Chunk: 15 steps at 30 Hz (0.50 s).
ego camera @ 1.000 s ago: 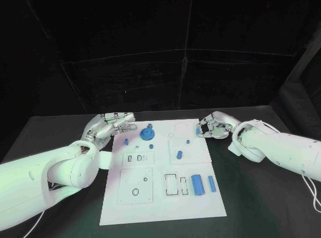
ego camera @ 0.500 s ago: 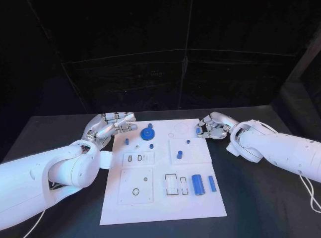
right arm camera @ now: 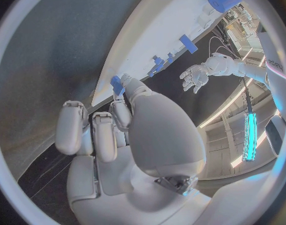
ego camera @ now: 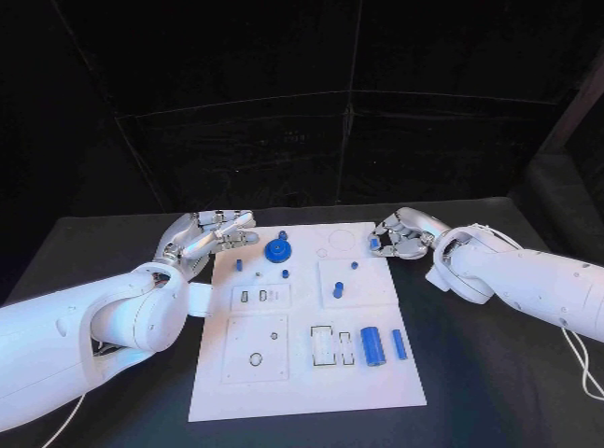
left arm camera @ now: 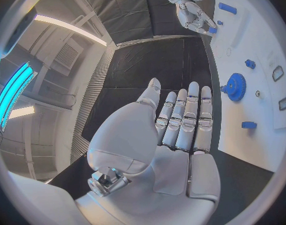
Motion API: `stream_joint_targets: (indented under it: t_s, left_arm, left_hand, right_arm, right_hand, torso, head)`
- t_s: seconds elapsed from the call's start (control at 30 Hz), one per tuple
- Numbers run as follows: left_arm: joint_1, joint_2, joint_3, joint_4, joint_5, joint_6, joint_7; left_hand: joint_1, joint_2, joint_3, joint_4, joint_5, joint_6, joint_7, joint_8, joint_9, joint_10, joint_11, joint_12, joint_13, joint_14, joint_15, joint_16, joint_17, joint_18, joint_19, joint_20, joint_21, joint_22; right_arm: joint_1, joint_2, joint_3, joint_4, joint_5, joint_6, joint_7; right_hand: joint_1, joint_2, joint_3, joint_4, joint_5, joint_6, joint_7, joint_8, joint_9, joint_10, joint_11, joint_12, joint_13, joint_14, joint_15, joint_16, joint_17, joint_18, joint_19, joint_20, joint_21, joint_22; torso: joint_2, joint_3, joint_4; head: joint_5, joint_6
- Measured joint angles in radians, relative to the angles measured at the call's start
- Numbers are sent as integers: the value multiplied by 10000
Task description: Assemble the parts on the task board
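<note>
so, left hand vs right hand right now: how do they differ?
The left hand holds nothing, its fingers straight and side by side; the right hand pinches a small blue part with its fingers curled. The left hand sits off the task board's far left corner, beside the blue gear; the right hand is at the far right corner. Both are silver, at the board's far end.

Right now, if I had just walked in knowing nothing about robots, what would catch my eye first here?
Probably the white task board glowing on the black table, dotted with small blue parts, above all the blue gear near its far end. Next, the two silver hands flanking that far end: the left hand open beside the gear, and the right hand pinching a small blue piece in its fingers.
</note>
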Motion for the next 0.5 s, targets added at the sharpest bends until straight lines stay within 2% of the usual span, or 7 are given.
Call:
stream_joint_targets:
  t_s: [0.17,0.27,0.43,0.5]
  left_arm:
    - [0,-4,0,0,0,5,-4]
    - [-1,-17,0,0,0,8,-7]
    - [-1,-65,0,-29,0,11,-19]
    - [-1,-79,0,-43,0,11,-24]
  left_hand:
    - [0,0,0,0,0,0,0,0,0,0,0,0,0,0,0,0,-1,0,0,0,0,0]
    - [0,0,0,0,0,0,0,0,0,-1,0,0,0,38,38,0,9,0,0,0,-37,1]
    - [0,0,0,0,0,0,0,0,0,-1,1,0,0,37,37,0,8,1,0,0,-37,1]
    - [0,0,0,0,0,0,0,0,0,-1,1,0,0,37,37,0,8,0,0,0,-37,1]
  right_arm:
    - [0,-7,0,26,0,-204,-5]
    - [0,-63,1,240,10,-377,-57]
    - [0,-275,4,1049,56,-678,-368]
    - [4,-350,5,1533,77,-812,-600]
  right_hand:
    - [11,64,46,-45,-7,29,11,24,2,36,-36,0,12,-14,-51,0,0,-1,0,0,0,20]
    - [-32,132,159,-48,-11,44,24,20,3,36,-36,0,11,3,-67,0,-1,-1,0,0,0,20]
    - [-127,250,261,11,-65,44,24,-10,-1,35,-36,-125,-148,2,-67,0,-2,0,0,0,-1,6]
    - [-157,280,286,-7,-66,43,24,-45,-15,5,-6,-159,-177,2,-66,0,-2,-1,-1,1,0,4]
  torso:
    - [-2,6,0]
    - [-2,10,0]
    - [-11,11,-12]
    - [-14,9,-15]
  head:
    - [12,-1]
    - [47,-1]
    - [88,-20]
    - [89,-9]
